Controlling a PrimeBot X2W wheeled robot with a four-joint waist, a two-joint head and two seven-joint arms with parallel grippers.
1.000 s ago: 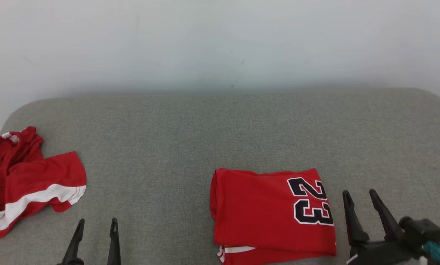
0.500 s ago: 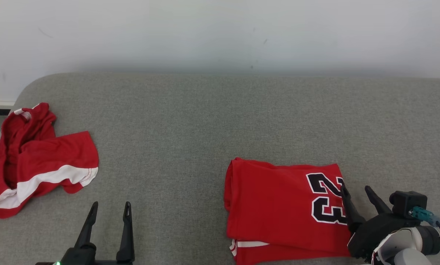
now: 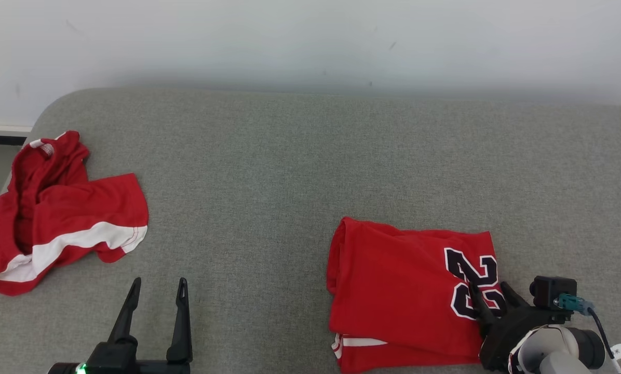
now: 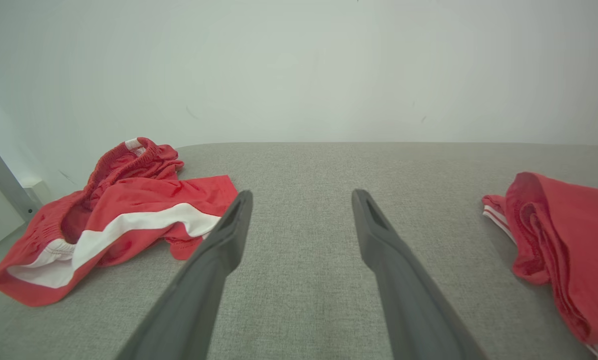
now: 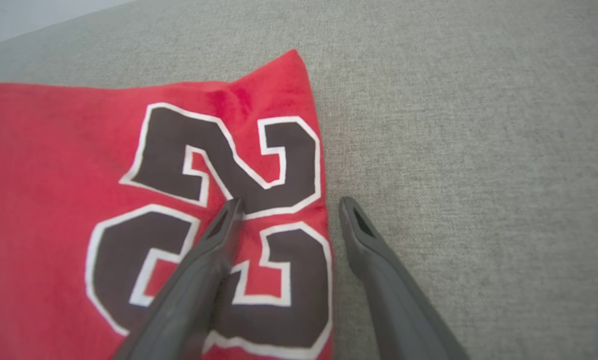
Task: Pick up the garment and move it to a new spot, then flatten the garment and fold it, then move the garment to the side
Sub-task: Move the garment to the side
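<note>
On the grey pad [image 3: 269, 171], my right claw [image 3: 489, 293] is open, one finger over the edge of the folded shirt [image 3: 393, 280] and one just past it, so I should dip low, pinch all the layers and slide slowly.

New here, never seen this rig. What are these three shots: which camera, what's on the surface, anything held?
It is a two-armed wheeled robot. The wide picture comes from a camera on its head, looking down at a grey padded surface. The other two come from wrist cameras, each looking along its arm's two fingers. On the surface lie a folded red jersey numbered 23, to the robot's right, and crumpled red-and-white shorts, to its left. The left end effector is open over bare surface. The right end effector is open astride the jersey's numbered edge, one finger over the print, one over the surface. Nothing is held.
</note>
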